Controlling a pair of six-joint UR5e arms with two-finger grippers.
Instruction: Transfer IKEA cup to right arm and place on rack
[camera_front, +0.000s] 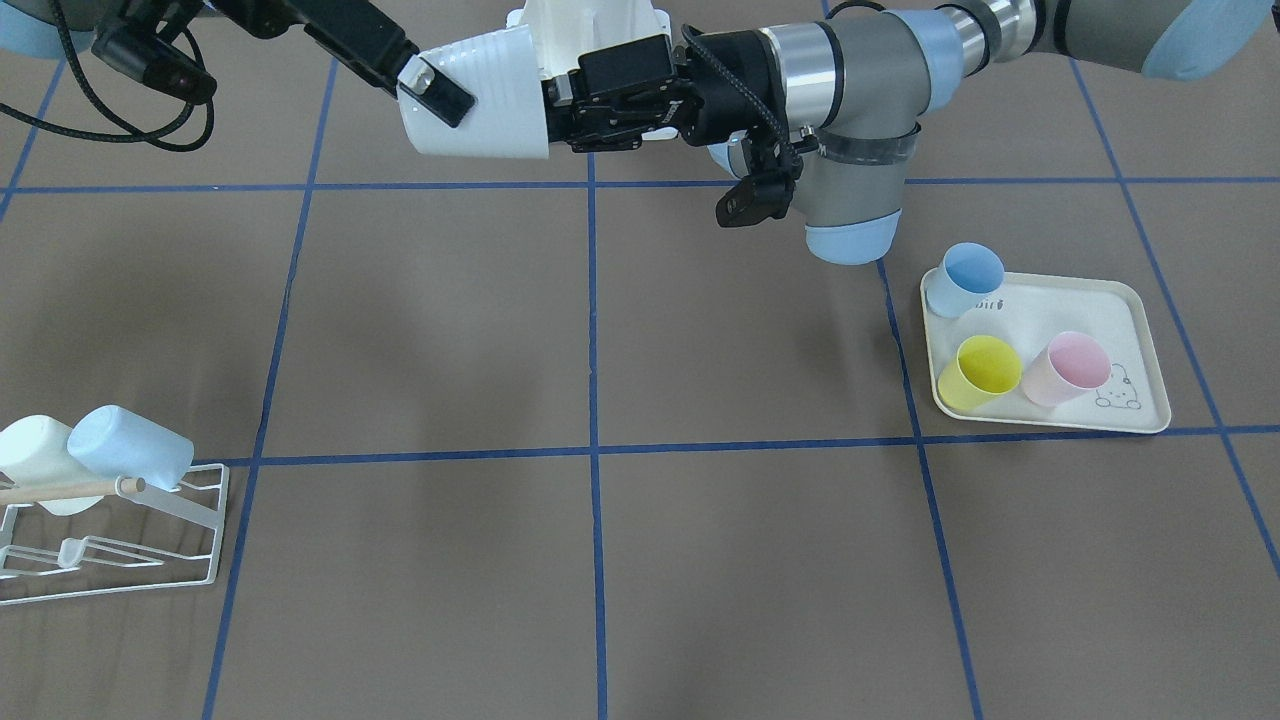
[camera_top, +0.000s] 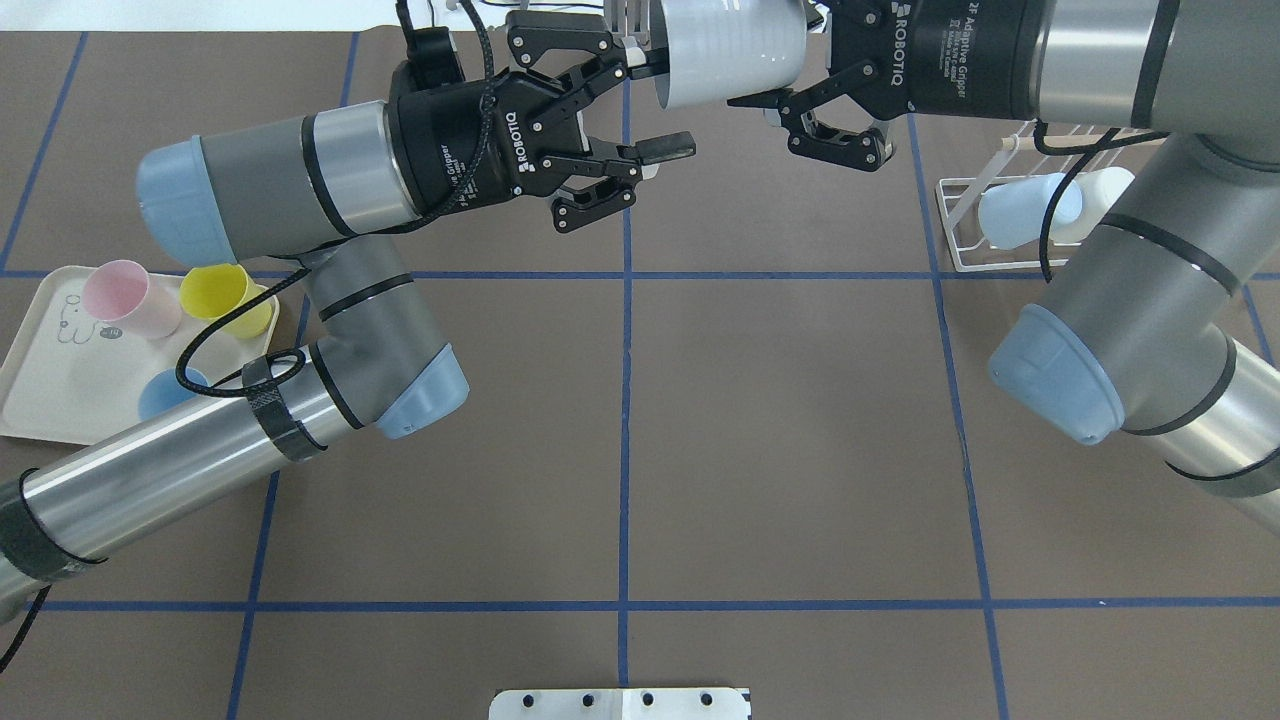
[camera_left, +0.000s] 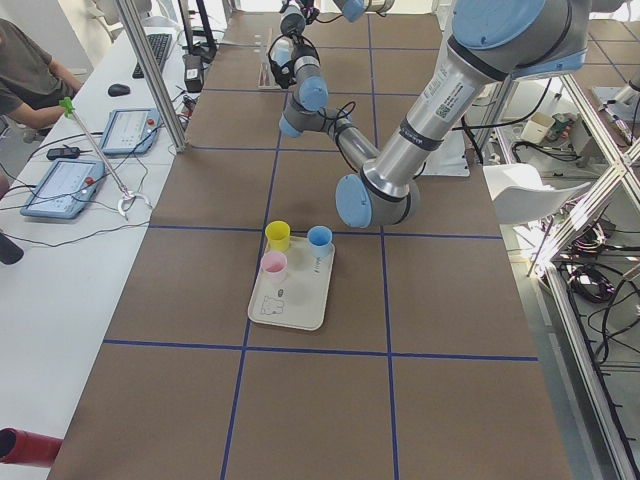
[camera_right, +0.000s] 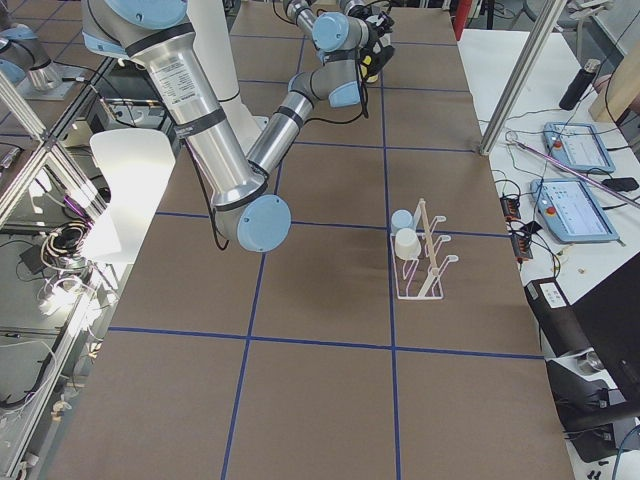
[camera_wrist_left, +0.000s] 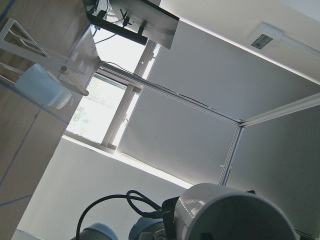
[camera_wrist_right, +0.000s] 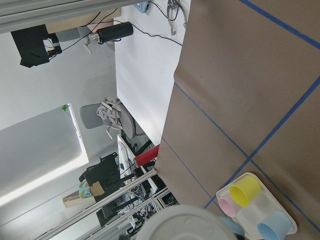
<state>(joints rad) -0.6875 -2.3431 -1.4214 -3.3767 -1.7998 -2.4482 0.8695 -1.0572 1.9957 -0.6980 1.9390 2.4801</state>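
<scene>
One ribbed, tapered white cup (camera_front: 490, 100) | right pincer (camera_front: 440, 90) clamped on it | left pincer (camera_top: 655, 108) spread, empty

Left arm (camera_top: 250, 190) and right arm (camera_top: 1150, 270) raised wrist to wrist, left gripper (camera_top: 655, 108) partly open, right gripper (camera_top: 765, 60) clamped on the cup (camera_top: 715, 45).

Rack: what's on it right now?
Two cups sit tipped on the rack, side by side: a white cup and a pale blue cup. The prongs inside them are covered, and the front view crops the rack's end.
</scene>
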